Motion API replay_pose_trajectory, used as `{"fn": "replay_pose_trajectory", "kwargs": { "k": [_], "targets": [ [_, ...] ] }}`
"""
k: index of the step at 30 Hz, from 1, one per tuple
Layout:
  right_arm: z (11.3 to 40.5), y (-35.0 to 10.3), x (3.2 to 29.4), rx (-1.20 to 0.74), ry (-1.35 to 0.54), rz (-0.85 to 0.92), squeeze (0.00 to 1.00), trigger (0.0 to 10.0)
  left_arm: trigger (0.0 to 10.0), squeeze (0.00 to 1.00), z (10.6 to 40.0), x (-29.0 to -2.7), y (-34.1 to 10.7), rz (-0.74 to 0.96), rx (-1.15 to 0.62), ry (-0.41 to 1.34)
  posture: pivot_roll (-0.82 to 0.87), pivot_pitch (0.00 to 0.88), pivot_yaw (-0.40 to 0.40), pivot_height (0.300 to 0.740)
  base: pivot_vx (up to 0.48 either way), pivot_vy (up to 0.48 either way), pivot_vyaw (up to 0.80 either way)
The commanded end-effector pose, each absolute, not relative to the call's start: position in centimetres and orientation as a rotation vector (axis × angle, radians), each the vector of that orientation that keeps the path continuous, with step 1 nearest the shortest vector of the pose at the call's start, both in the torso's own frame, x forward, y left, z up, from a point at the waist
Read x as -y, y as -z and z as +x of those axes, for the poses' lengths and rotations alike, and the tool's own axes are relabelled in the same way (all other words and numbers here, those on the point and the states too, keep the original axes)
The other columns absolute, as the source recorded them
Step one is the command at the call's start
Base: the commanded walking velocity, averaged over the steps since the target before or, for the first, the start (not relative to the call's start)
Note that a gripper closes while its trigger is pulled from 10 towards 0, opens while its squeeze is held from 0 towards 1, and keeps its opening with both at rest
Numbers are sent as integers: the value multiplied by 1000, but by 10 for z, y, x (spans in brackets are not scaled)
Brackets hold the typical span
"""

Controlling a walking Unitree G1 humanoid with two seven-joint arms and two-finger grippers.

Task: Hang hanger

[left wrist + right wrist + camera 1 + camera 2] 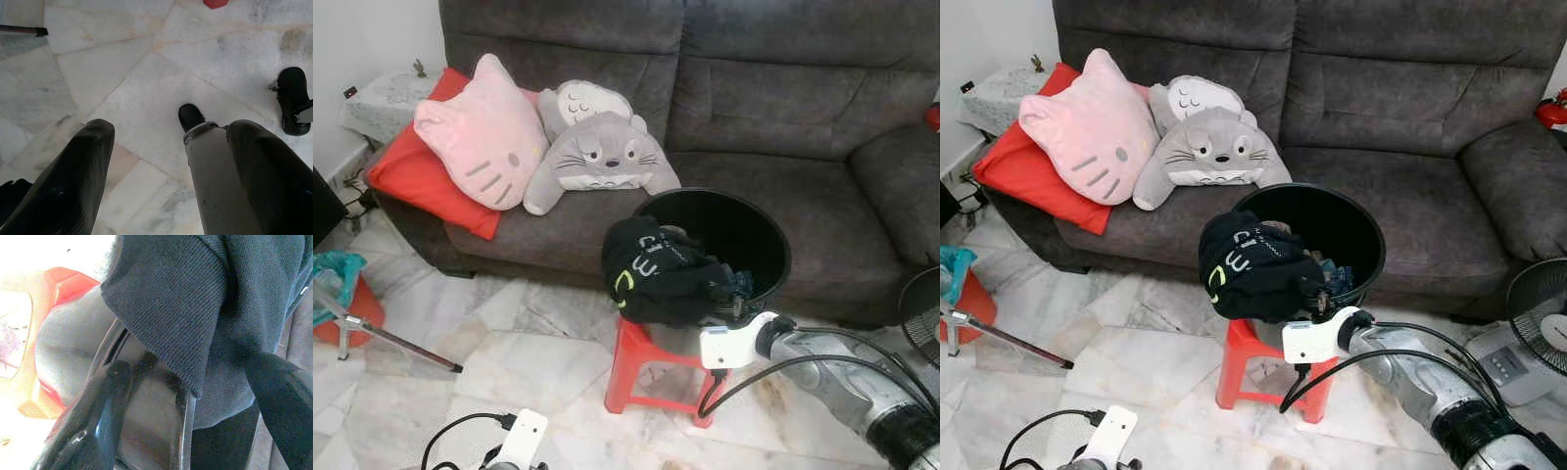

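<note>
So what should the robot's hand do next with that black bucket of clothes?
Probably nudge the right gripper forward and close its open jaws on the black garment draped over the rim of the bucket. The cloth already hangs between the jaws in the right wrist view, not yet pinched.

Marble floor [509, 352] carries a red stool [646, 377], which bears a black bucket [744, 230] with dark clothes [656, 274] draped over its rim. Grey sofa [783, 117] holds three cushions.
</note>
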State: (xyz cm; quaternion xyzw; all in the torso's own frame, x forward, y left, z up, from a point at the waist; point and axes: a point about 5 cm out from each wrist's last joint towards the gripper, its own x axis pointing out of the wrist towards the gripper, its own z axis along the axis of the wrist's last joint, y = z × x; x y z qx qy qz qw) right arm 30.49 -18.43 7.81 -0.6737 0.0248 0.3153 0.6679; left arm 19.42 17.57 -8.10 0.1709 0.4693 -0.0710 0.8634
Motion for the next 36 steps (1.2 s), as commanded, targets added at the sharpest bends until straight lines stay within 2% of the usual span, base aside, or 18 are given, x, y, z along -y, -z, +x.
{"fn": "replay_pose_trajectory", "kwargs": {
  "k": [1,13,24,25,27,28,29,36],
  "targets": [
    [306,-77,182,-43,-729,-1533,0,10000,10000,0,187,-177,84,359,-1010,137,42,68,-26,736,0,0,0],
    [307,-79,171,67,-774,-1491,0,10000,10000,0,187,-178,85,369,-1005,128,44,67,-27,736,0,0,0],
    [308,-80,170,84,-781,-1486,0,10000,10000,0,186,-179,85,374,-1003,122,45,68,-27,736,0,0,0],
    [308,-79,170,83,-780,-1486,0,8627,10000,0,186,-179,85,375,-1003,121,45,68,-26,736,0,0,0],
    [308,-79,171,77,-765,-1483,0,2118,10000,0,186,-179,85,377,-1003,119,47,69,-27,736,0,0,0],
    [308,-79,171,77,-765,-1483,0,2118,10000,0,186,-179,85,377,-1003,119,47,69,-27,736,0,0,0],
    [308,-78,172,67,-758,-1485,0,0,10000,0,186,-180,85,379,-1003,117,47,69,-27,736,0,0,0],
    [308,-77,173,64,-741,-1481,0,0,10000,0,186,-181,85,390,-1000,107,49,70,-24,736,0,0,0]
  ]
}}
